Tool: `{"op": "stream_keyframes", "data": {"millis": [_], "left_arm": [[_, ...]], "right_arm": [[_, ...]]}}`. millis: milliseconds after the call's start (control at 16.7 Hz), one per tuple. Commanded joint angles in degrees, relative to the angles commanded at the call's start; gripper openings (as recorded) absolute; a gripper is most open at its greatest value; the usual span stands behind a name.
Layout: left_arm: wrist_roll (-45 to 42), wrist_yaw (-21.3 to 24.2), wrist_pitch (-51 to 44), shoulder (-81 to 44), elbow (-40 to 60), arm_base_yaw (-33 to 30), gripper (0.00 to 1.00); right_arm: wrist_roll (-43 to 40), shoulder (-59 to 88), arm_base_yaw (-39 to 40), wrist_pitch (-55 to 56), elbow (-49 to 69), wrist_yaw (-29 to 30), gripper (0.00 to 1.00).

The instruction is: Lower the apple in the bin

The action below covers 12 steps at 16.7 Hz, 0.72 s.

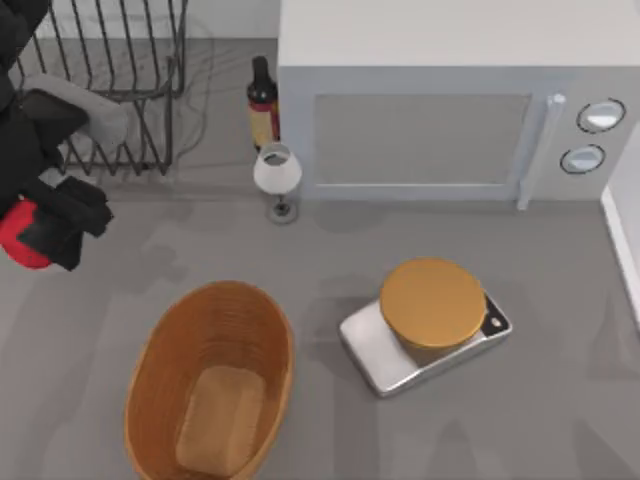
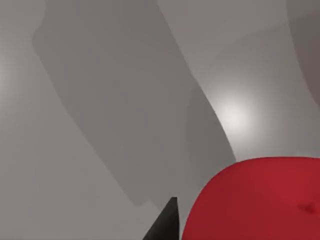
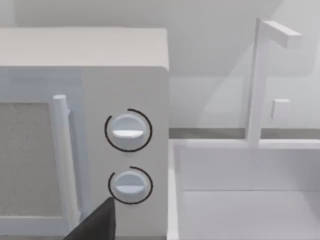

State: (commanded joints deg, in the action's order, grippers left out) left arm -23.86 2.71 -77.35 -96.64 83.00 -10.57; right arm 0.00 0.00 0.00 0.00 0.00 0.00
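The apple (image 2: 260,200) is pinched in the left gripper (image 1: 45,232), held aloft at the table's left edge. It should be carried over the bin (image 1: 160,350) and centred before being lowered. The right gripper's state cannot be told.

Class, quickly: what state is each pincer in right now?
Left pincer: closed on the apple, at the table's left edge, short of the bin.
Right pincer: cannot be told.

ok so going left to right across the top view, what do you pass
small red apple in left gripper → oval orange-brown wicker basket → white wine glass → round orange-topped disc on silver base → microwave dials
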Motion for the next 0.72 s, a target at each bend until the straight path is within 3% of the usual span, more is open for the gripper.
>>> {"op": "stream_keyframes", "data": {"millis": [420,720], "left_arm": [[42.34,2.15,1.06,5.19,-5.16,-17.49,0.00],[57.46,2.52,2.91,9.06,-7.54,-25.06,0.00]], "right_arm": [[0.00,0.00,0.00,0.00,0.00,0.00,1.00],[0.00,0.00,0.00,0.00,0.00,0.00,1.00]]}}
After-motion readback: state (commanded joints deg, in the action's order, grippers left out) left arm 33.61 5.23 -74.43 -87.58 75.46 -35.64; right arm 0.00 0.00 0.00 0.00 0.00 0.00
